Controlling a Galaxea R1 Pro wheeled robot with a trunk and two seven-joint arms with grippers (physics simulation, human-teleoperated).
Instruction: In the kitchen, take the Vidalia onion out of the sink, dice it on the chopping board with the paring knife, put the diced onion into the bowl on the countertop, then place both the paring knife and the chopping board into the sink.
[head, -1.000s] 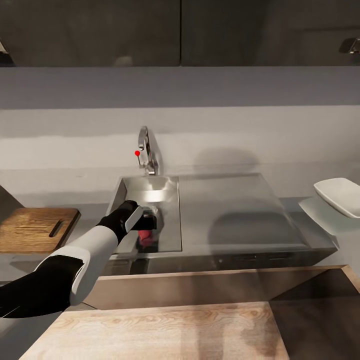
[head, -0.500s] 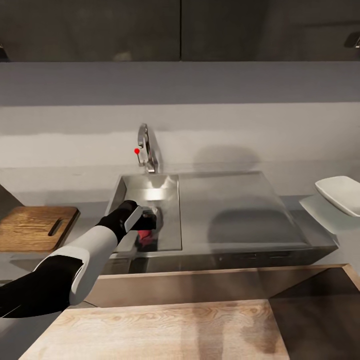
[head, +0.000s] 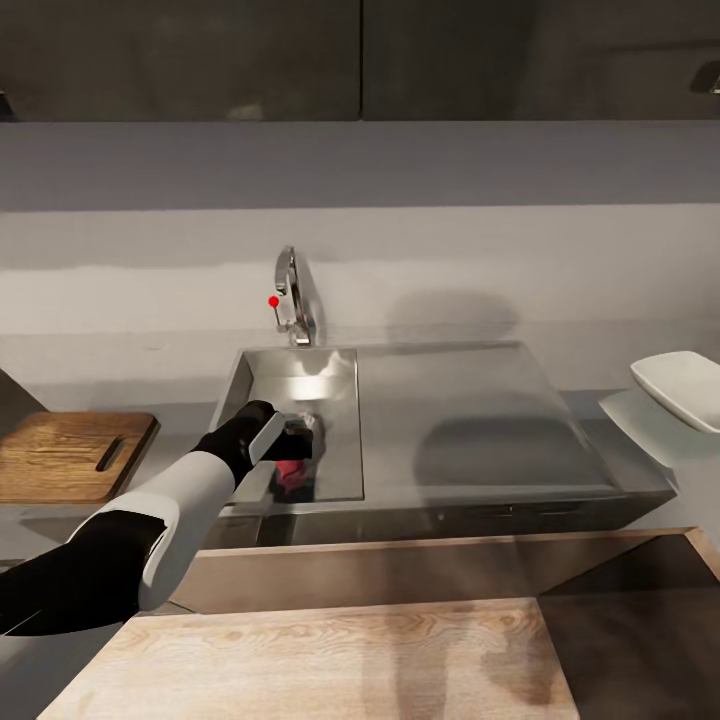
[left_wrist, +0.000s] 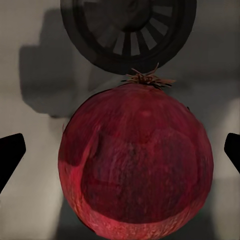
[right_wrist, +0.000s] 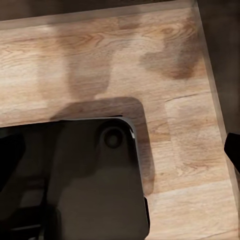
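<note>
A dark red round onion (head: 290, 472) with a dried tuft lies on the floor of the steel sink (head: 300, 372), beside the black drain (left_wrist: 127, 30). My left gripper (head: 298, 440) hangs in the basin just above it. In the left wrist view the onion (left_wrist: 135, 160) sits between the two black fingertips (left_wrist: 10, 155), which stand wide apart and do not touch it: my left gripper (left_wrist: 120, 155) is open. The chopping board (head: 60, 455) lies on the countertop (head: 130, 385) left of the sink. The white bowl (head: 685, 388) rests at the far right. The paring knife is out of view.
A curved tap (head: 292, 300) with a red dot rises behind the basin. The sink's flat drainer (head: 460, 420) runs to the right. A light wood surface (head: 320, 660) lies close in front. My right gripper (right_wrist: 120, 150) hangs open over wood floor and my dark base.
The head view has shifted slightly, so the whole picture sits a little higher. My left gripper and the onion hold their places.
</note>
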